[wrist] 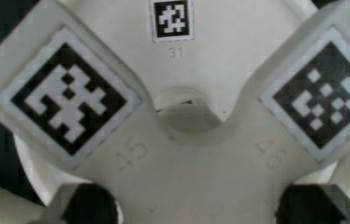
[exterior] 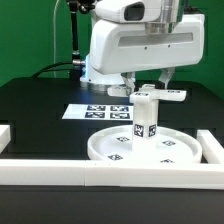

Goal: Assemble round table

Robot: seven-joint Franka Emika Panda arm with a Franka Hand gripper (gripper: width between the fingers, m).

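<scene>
The round disc (exterior: 140, 148) lies flat on the black table near the front rail. The short leg (exterior: 146, 117) stands upright in its middle, with tags on its side. The cross-shaped base piece (exterior: 163, 94) sits on top of the leg. My gripper (exterior: 150, 86) comes down on it from above. In the wrist view the base piece (wrist: 190, 60) fills the frame, with its arms' tags showing and the leg in the notch between two arms. My gripper (wrist: 198, 212) has its dark fingertips (wrist: 94, 206) pressed against both sides of the middle of the piece.
The marker board (exterior: 100, 112) lies behind the disc, at the exterior view's left. White border rails run along the front (exterior: 110, 172), the left (exterior: 8, 135) and the right (exterior: 208, 146). A green wall stands behind the arm.
</scene>
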